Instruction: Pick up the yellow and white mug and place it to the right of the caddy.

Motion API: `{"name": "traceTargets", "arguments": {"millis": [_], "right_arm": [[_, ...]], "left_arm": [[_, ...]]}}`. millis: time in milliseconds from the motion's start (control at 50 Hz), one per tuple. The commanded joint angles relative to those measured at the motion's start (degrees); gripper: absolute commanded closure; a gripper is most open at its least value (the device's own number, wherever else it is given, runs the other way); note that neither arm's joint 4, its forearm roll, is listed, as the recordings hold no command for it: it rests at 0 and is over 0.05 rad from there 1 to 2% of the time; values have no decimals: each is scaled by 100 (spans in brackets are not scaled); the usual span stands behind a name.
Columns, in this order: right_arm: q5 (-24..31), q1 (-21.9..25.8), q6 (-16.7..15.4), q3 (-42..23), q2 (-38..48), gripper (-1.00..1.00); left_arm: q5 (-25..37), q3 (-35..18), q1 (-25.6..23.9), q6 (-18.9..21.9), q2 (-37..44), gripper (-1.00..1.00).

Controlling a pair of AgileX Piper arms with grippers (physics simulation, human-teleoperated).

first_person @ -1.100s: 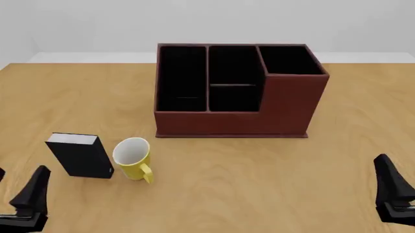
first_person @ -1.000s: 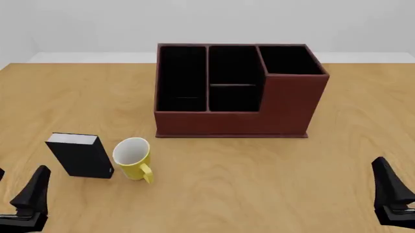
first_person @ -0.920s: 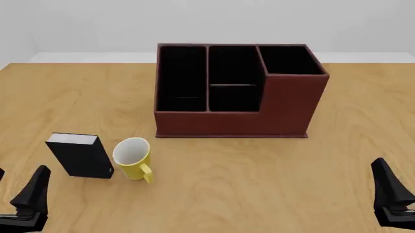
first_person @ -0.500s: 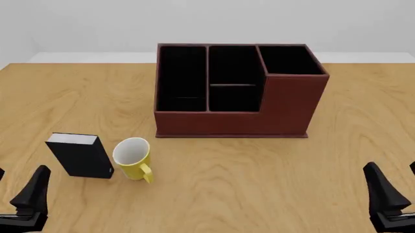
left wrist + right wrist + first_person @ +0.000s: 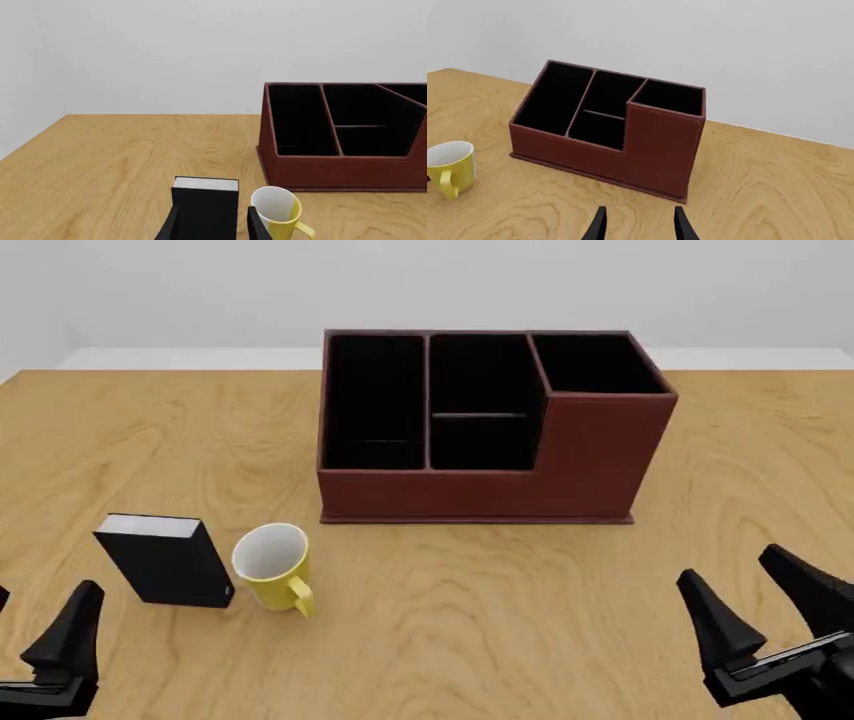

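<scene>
1. Mug (image 5: pixel 274 566) stands upright on the desk (image 5: pixel 507 590), handle toward 5 o'clock, well off the caddy's (image 5: pixel 487 430) front-left corner, at about 7 o'clock from it. Not picked yet.
2. Black block (image 5: pixel 163 558) stands just beside the mug at its 9 o'clock, a small gap between them. My read: that crowds a left-side approach.
3. Right hand (image 5: pixel 763 625) sits low at 4 o'clock of the front view, fingers apart, holding nothing, well clear of the mug.
4. Left hand (image 5: pixel 60 650) at 7 o'clock, near the block. Wrist view shows its fingers (image 5: pixel 172 227) spread, nothing between them, pointing at the block.
5. Drop zone is bare desk at the caddy's 3 o'clock, right-hand side. I judge that's why the right arm suits the carry.
6. I'd grip the rim away from the block.
</scene>
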Motion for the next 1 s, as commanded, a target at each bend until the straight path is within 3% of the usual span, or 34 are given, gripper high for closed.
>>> {"name": "traceTargets", "arguments": {"millis": [20, 300, 320, 360, 640, 680, 1000], "right_arm": [[-836, 433, -184, 6, 928, -100], [-1864, 814, -116, 142, 1934, -100], [-2538, 1183, -123, 149, 2667, -100], [-2899, 1317, -147, 158, 3041, -100], [-3387, 1903, -231, -66, 3802, -100], [-3782, 2179, -216, -183, 4363, -100], [-4575, 2751, -155, -457, 5523, -100]], "left_arm": [[0, 0, 0, 0, 0, -100], [0, 0, 0, 0, 0, -100], [0, 0, 0, 0, 0, -100], [0, 0, 0, 0, 0, -100], [0, 0, 0, 0, 0, -100], [0, 0, 0, 0, 0, -100], [0, 0, 0, 0, 0, -100]]}}
